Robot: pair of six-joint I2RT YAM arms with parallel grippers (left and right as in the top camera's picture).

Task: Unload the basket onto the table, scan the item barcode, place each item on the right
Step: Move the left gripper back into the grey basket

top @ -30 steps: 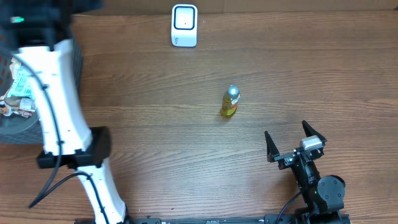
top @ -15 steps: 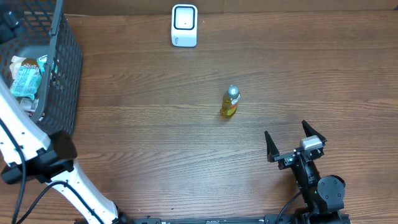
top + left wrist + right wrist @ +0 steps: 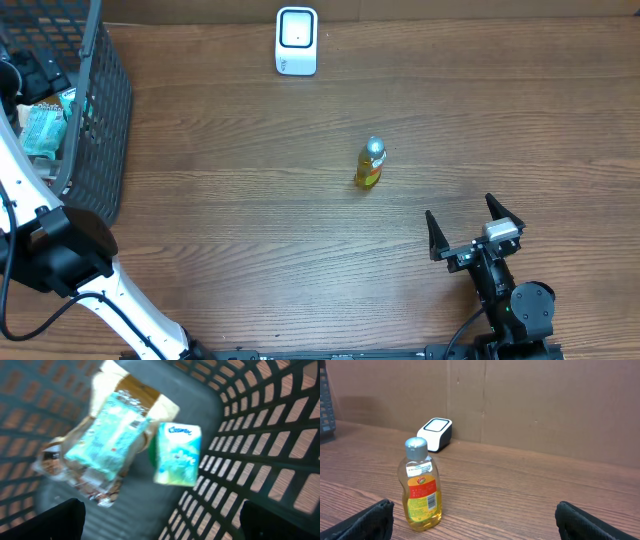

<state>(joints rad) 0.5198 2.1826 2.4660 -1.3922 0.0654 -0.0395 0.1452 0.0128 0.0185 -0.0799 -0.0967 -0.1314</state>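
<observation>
A small yellow dish-soap bottle with a silver cap stands upright mid-table; its barcode label faces the right wrist camera. The white barcode scanner stands at the table's far edge, also visible behind the bottle. My right gripper rests open near the front right, well short of the bottle, and nothing sits between its fingers. My left gripper hangs open over the inside of the dark basket, above a Kleenex box and a teal packet.
The basket fills the far left corner and also holds a brown wrapped packet. The left arm's white link and black elbow lie along the left edge. Brown cardboard walls the table's far side.
The left arm has swung off the basket toward the left edge, uncovering it; its elbow dropped lower left. Bottle, scanner and right arm have not moved.
</observation>
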